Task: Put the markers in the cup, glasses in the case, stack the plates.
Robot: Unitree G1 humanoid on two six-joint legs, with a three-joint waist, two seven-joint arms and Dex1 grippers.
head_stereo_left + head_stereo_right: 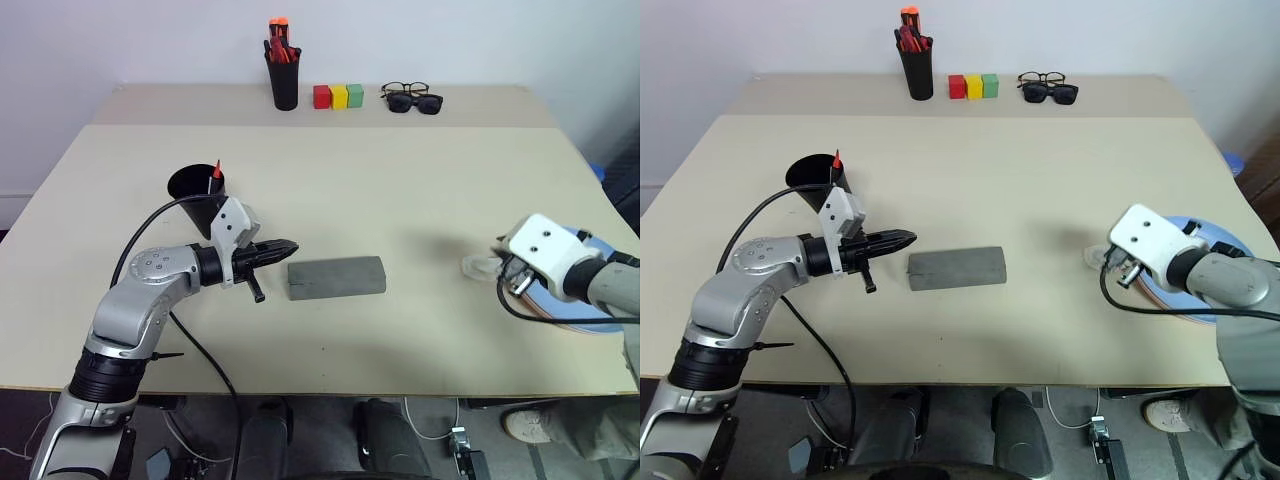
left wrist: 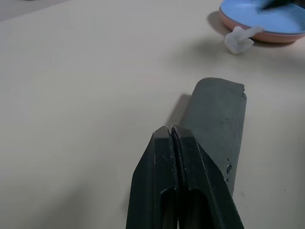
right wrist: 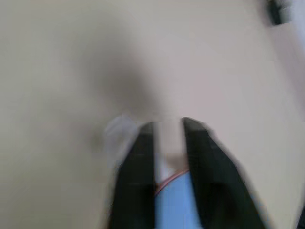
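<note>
Hovering over the plates [image 1: 1225,262], the right gripper [image 3: 167,126] is standing partly open, holding nothing. They are looking light, stiff, slippery; grab the rim.

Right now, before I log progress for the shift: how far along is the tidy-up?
Done: the blue plate sits on the pink plate, and a red marker stands in the cup. The case lies closed, contents hidden. In hand: nothing. The left gripper is shut beside the case, the right gripper open at the plates' rim. Possibly left: the second marker.
</note>
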